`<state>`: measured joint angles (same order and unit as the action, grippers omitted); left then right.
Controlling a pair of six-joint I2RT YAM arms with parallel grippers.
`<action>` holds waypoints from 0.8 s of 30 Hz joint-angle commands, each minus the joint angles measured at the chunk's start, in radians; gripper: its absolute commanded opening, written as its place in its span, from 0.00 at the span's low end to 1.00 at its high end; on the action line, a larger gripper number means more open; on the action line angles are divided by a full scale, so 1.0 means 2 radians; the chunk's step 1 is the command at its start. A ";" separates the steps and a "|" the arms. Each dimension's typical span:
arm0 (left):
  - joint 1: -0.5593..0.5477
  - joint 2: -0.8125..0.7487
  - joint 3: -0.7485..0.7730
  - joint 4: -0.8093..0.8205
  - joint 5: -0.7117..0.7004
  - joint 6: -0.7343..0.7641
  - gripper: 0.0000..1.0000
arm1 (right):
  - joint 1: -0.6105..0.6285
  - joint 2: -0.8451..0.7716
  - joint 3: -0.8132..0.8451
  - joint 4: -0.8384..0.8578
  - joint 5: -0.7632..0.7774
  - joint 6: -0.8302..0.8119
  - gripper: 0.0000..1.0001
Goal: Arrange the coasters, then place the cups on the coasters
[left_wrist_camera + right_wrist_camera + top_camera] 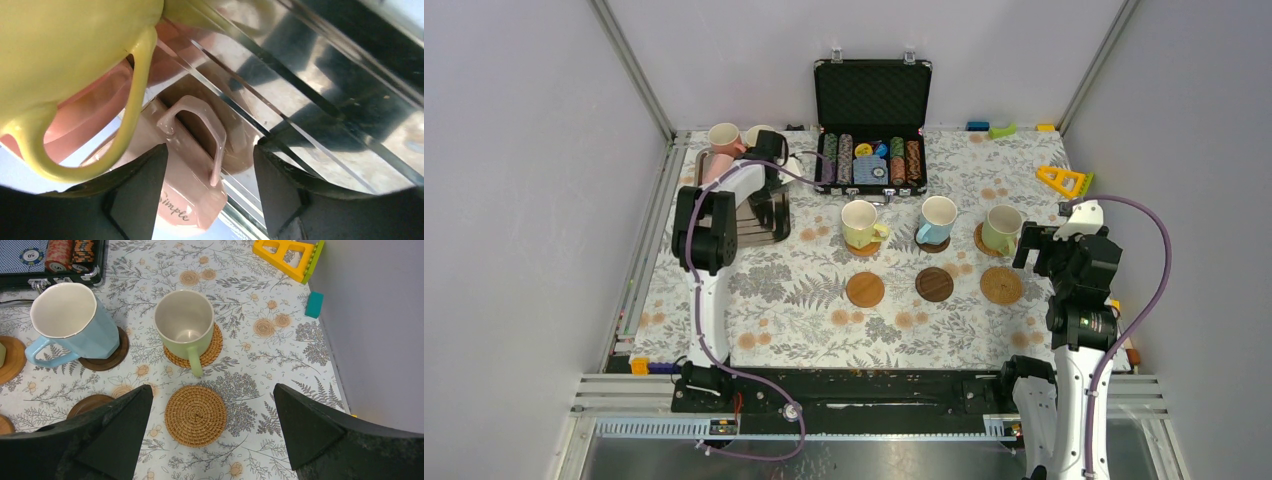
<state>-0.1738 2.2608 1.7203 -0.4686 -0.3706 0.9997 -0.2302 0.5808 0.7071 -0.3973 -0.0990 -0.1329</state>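
— Fingers [140, 200] of the left gripper [207, 152]: how are they standing?
— They are standing apart, straddling the handle of a pink mug [190, 195]. The right one is showing a clear gap beside the handle; whether the left one is touching the mug's body, I cannot tell. Nothing is being clamped.
— Where is that mug resting?
— It is resting on the silver tray [325, 75] at the far left of the table [804, 320], with a pale yellow mug [65, 50] crowding in just beside it.
— And the remaining items?
— Three cups are sitting on coasters in the far row, left to right: a yellow cup [860, 223] on a tan coaster [864, 249], a light blue cup [75, 322] on a dark wood coaster [112, 357], a green cup [184, 320] on a woven coaster [212, 352]. Three more are lying bare in the near row: a tan disc [865, 289], a dark disc [934, 284], a woven disc [195, 416].
— Right gripper [212, 390]?
— It is hovering above the bare woven disc, jaws spread wide, holding nothing.
— Anything beyond?
— An open poker chip case [871, 130] is standing on the far side, just behind the cups.
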 commanded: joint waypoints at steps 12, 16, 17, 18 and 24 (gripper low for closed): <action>0.024 0.035 0.046 -0.080 0.042 0.030 0.39 | -0.002 0.009 0.000 0.021 -0.008 0.003 1.00; 0.028 0.049 0.065 -0.092 0.038 0.029 0.38 | -0.002 0.008 -0.001 0.021 -0.008 0.004 1.00; 0.028 0.052 0.070 -0.096 0.039 0.029 0.38 | -0.002 0.008 -0.001 0.021 -0.008 0.004 1.00; 0.030 0.053 0.073 -0.099 0.040 0.029 0.38 | -0.002 0.008 -0.001 0.021 -0.008 0.004 1.00; 0.035 0.055 0.085 -0.120 0.041 0.031 0.02 | -0.002 0.006 -0.001 0.021 -0.009 0.004 1.00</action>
<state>-0.1177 2.3478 1.8648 -0.6365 -0.3222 1.0580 -0.2302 0.5976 0.7067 -0.3973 -0.0994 -0.1329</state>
